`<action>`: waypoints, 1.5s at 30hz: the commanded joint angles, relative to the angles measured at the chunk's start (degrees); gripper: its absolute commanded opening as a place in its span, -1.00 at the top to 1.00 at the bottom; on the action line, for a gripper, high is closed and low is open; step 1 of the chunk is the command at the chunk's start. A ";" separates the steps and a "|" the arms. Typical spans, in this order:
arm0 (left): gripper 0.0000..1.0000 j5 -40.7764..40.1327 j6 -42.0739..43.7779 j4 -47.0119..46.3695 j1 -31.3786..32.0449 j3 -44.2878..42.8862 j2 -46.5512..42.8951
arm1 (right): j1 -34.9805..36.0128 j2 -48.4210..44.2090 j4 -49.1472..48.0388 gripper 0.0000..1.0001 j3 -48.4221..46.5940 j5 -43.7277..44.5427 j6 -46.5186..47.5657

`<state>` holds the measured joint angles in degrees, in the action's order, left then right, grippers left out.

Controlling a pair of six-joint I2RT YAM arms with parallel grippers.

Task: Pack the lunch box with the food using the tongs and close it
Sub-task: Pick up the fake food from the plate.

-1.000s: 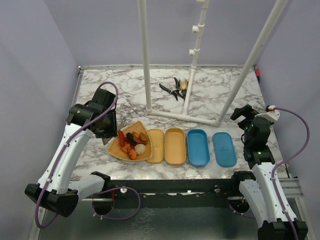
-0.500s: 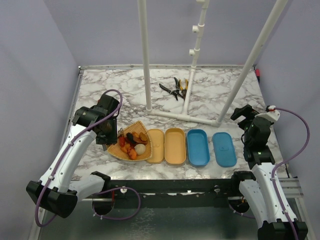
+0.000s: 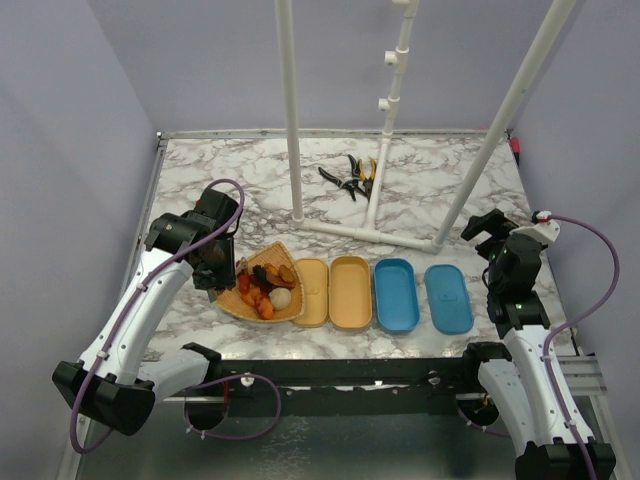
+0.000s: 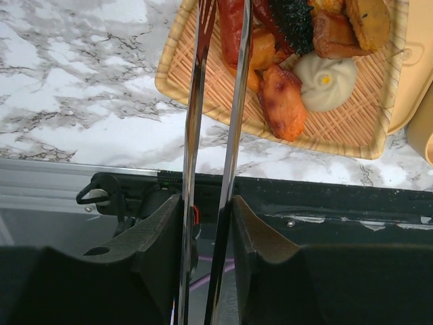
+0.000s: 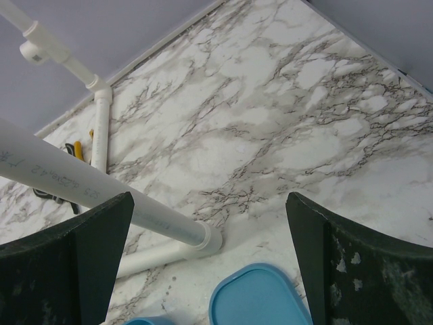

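Tongs (image 4: 191, 135): grey metal, pinched between the fingers of the left end effector (image 4: 206, 217). The arms stand narrowly apart, tips on either side of a red sausage piece (image 4: 231, 24).
Food (image 3: 265, 285): orange, red and dark pieces plus a beige ball (image 4: 327, 81), heaped on a woven tray (image 4: 352, 128) at the front left of the tabletop (image 3: 450, 170).
Lunch box shells: two beige (image 3: 350, 292) and two blue (image 3: 396, 295), lying open in a row to the right of the tray.
Right end effector (image 5: 208, 203): spread wide, holding nothing, over the right side.
Pliers (image 3: 352, 178): at the rear, beside a white pipe frame (image 3: 370, 228).
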<state>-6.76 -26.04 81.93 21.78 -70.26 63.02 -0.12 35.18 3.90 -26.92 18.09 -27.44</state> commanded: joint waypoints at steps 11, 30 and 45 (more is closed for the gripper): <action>0.46 0.69 -0.74 -0.11 0.18 2.34 -0.88 | -0.14 -0.99 -0.56 -1.00 -0.61 -0.92 -0.33; 0.63 10.37 3.81 -4.76 4.31 -8.13 -0.22 | -0.14 -0.38 -0.56 -1.00 -0.68 -0.64 -0.25; 0.65 27.72 1.18 -19.51 12.37 -4.33 1.69 | -0.14 0.90 0.06 -1.00 -1.41 0.20 0.28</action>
<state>15.18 -22.48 71.26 32.16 -76.18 64.36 -0.12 35.97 3.95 -26.92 18.11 -27.42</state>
